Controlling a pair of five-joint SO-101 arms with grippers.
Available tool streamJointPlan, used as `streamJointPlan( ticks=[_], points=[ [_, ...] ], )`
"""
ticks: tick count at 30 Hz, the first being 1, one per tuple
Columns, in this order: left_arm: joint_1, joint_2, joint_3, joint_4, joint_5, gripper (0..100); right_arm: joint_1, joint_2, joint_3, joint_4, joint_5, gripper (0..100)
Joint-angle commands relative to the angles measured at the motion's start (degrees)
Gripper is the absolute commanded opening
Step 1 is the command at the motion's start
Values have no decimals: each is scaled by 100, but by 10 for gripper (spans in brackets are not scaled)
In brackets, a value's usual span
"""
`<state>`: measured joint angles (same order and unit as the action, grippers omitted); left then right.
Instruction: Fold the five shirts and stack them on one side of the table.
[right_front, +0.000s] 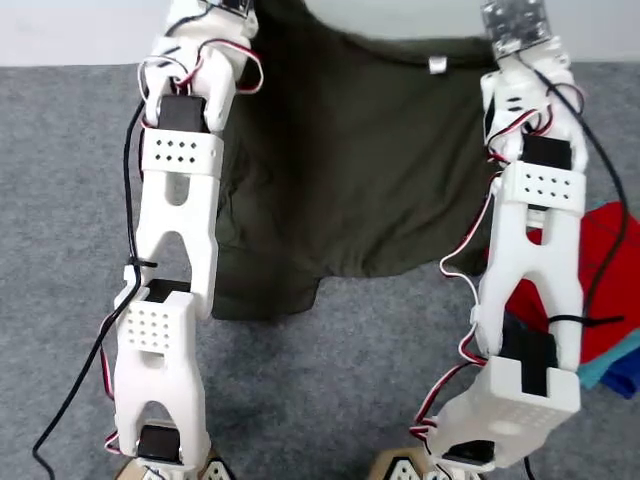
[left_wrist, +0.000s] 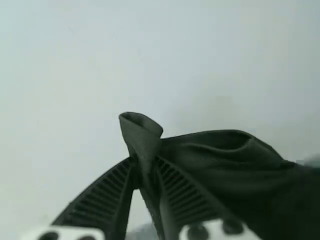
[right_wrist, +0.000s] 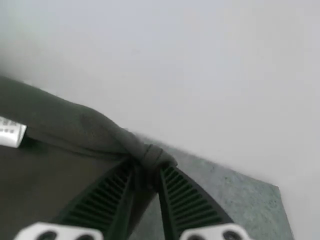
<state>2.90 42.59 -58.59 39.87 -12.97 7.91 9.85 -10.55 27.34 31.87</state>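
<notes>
Left fingers pinch the olive shirt; right fingers likewise

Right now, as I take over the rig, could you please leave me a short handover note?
Left gripper shut on the dark green shirt at its edge. Right gripper shut on it at a hem corner. The shirt hangs from both grippers over the grey table, unfolded. A red shirt and a blue shirt lie piled at the table's edge under the right arm; how well folded, I cannot tell. To do: fold the green shirt and stack it there.
</notes>
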Motion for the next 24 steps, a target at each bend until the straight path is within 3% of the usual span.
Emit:
streamJointPlan(
  ticks=[1, 7, 18, 24],
  points=[
    [-132, -105, -31, 818, 35, 5, -154, -66, 18, 374, 360, 9],
    [-299, -158, -48, 2356, 0, 5, -189, -119, 229, 1147, 475, 9],
    [-352, -158, -48, 4914, -1143, 5, -198, -127, 193, 2905, 484, 9],
    [-352, -158, -40, 6057, -1767, 5, -198, -127, 193, 4119, 958, 9]
  ],
)
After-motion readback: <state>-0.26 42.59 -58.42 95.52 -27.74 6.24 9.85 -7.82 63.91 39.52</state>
